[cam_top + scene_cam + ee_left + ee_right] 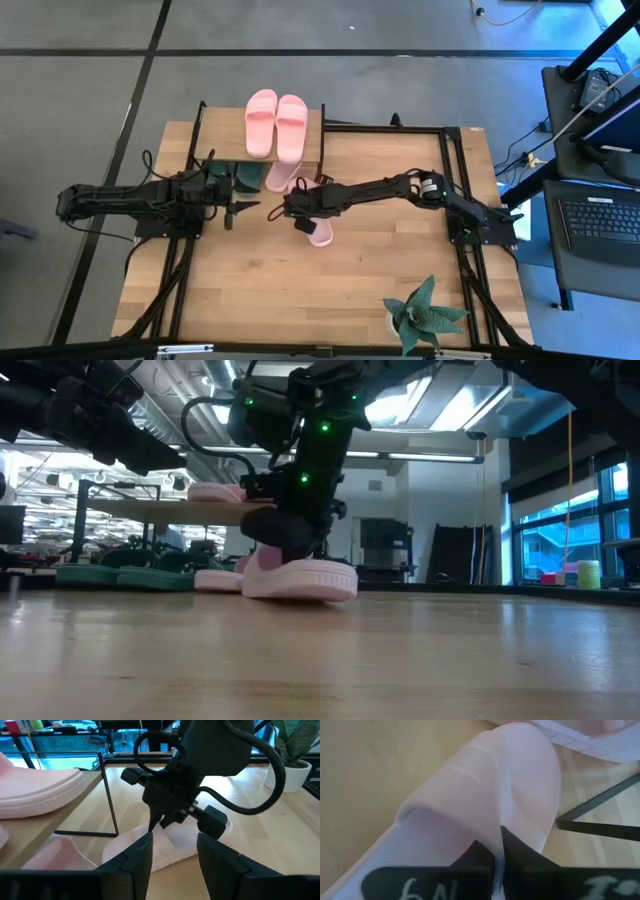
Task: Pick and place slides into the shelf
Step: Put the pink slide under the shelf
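Note:
The shelf (313, 125) stands at the table's far edge with a pink pair of slides (275, 123) on its plank top. Green slides (244, 176) and one pink slide (281, 177) lie on the table under it. Another pink slide (319, 233) sits just in front of the shelf, and my right gripper (293, 210) is shut on it. My left gripper (248, 210) hovers open a little to its left, in front of the green slides, touching nothing. The left wrist view shows its open fingers (172, 855) pointing at the right gripper (185, 795). My right gripper pinches the edge of the pink slide's strap (496, 827) between its two fingers, one finger under the strap and one over it. The fingers slant down from the table's right side. In the low view the slide's sole (300, 592) sits level at the tabletop.
Thin black shelf legs (110, 795) stand close beside the held slide. A potted plant (425, 315) stands at the table's near right corner. Bare wood (300, 290) spreads across the near half of the table. Black frame rails (455, 180) run along both sides.

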{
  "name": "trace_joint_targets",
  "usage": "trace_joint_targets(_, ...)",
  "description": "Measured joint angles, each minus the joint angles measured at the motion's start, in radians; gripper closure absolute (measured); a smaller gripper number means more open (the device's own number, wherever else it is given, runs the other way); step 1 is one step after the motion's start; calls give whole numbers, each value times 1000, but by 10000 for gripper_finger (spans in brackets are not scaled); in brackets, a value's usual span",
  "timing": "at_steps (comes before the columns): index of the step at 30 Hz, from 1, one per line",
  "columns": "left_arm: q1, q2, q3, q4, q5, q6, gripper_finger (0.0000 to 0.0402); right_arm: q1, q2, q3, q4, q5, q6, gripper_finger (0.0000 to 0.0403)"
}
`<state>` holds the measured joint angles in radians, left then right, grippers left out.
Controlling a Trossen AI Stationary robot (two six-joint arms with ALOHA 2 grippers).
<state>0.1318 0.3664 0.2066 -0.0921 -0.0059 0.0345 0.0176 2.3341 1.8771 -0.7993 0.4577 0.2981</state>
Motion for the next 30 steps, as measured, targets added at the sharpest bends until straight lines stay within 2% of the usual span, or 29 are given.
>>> trace_joint_targets(4,0,0,0,0,-1,1,255,0,0,0,-1,0,14,387)
trace_joint_targets(15,0,0,0,-6,-2,0,255,22,-11,3,-45,-9,-21,320)
trace_joint_targets(25,0,0,0,-6,-1,-5,255,25,-11,91,-103,-18,-43,229)
trace_joint_targets(30,0,0,0,-9,-2,-5,255,24,-11,159,-183,-14,-42,205)
